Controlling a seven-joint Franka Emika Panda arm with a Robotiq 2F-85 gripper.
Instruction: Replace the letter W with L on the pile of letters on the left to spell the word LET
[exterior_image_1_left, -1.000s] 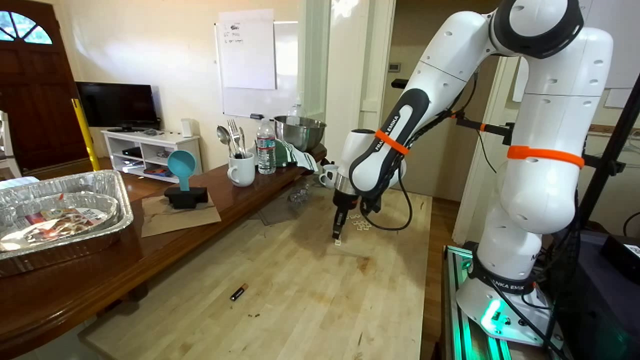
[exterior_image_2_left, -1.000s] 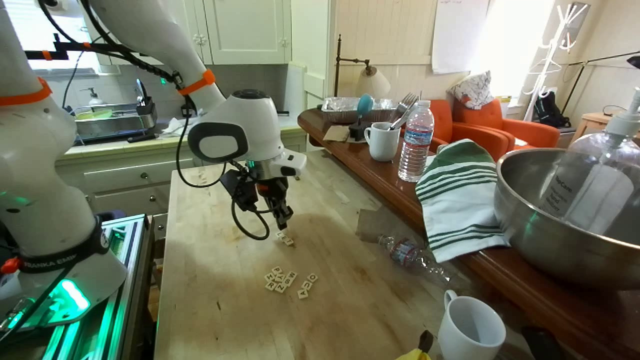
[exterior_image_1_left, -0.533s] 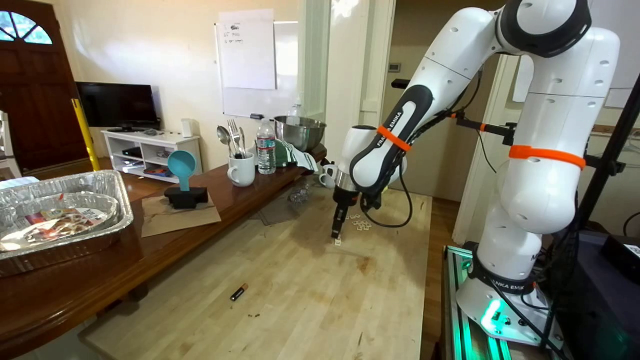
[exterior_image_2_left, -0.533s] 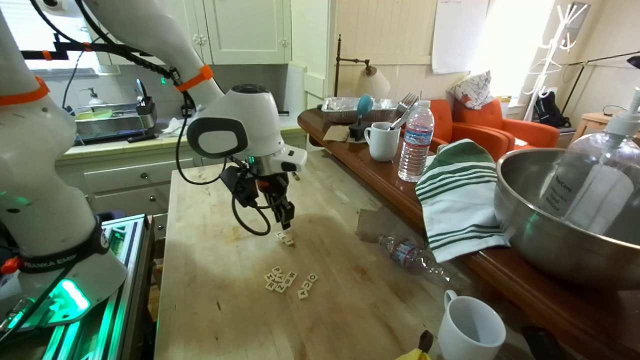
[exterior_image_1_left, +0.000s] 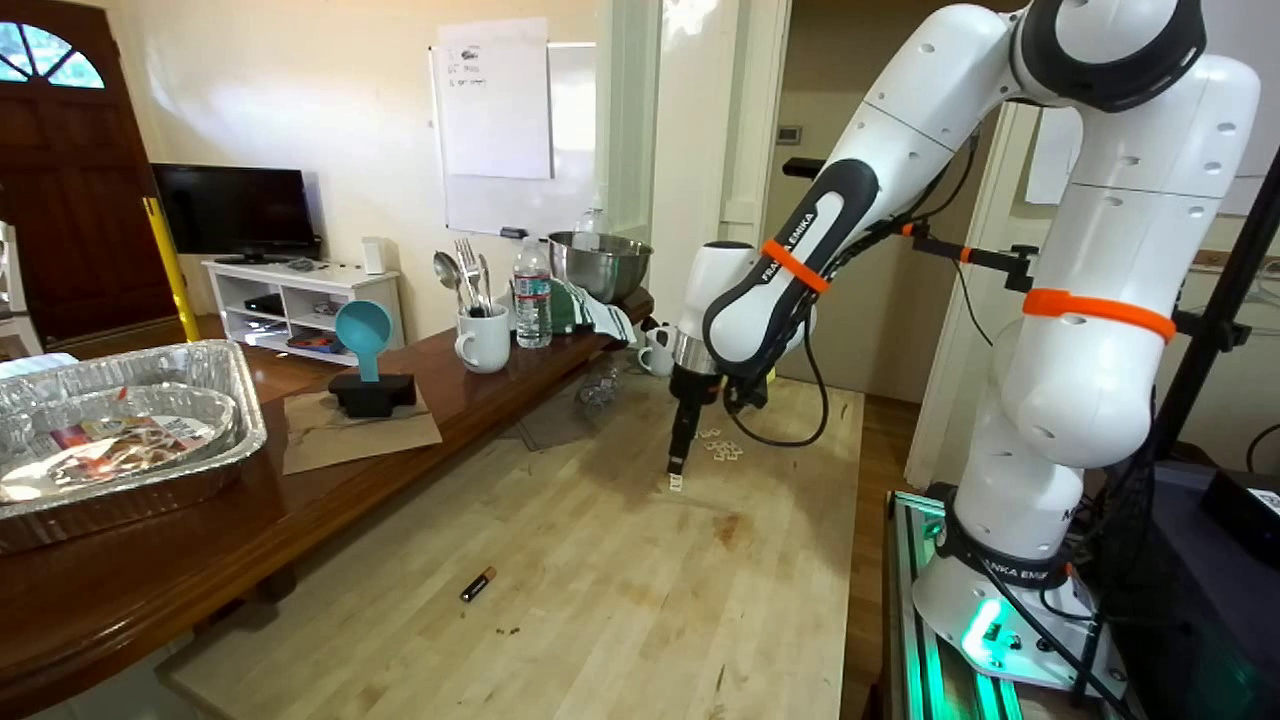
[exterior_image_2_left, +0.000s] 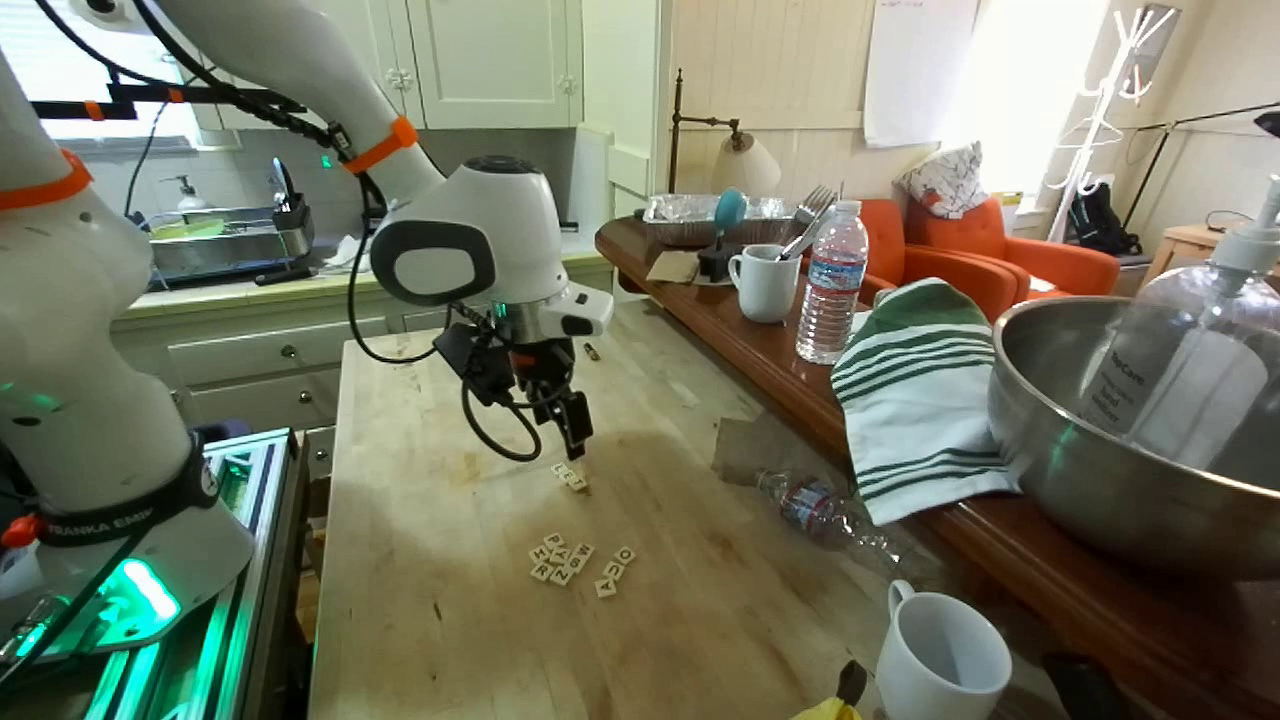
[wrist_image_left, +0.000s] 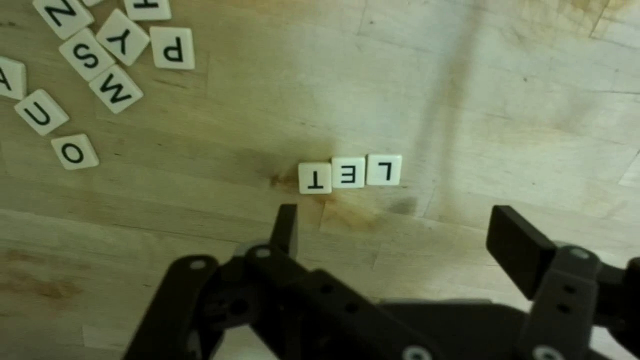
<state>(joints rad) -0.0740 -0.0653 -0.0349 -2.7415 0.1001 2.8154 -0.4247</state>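
Note:
In the wrist view the letter L lies flat at the right end of a short row, beside the E tile and the T tile. Turned around, that row reads LET. The letter W rests face up at the edge of the letter pile on the left, against the S tile. My gripper stands open just above the table near the row, its fingers wide apart with only bare wood between them. In both exterior views, its tips hang over the small row.
Other tiles, such as P, Y, U and O, lie around the pile. A battery is on the table. A crushed bottle lies on the table below the raised wooden ledge, and a white mug stands on the ledge.
My gripper's fingers have spread from shut to wide apart. The arm has risen slightly. The tiles look unmoved.

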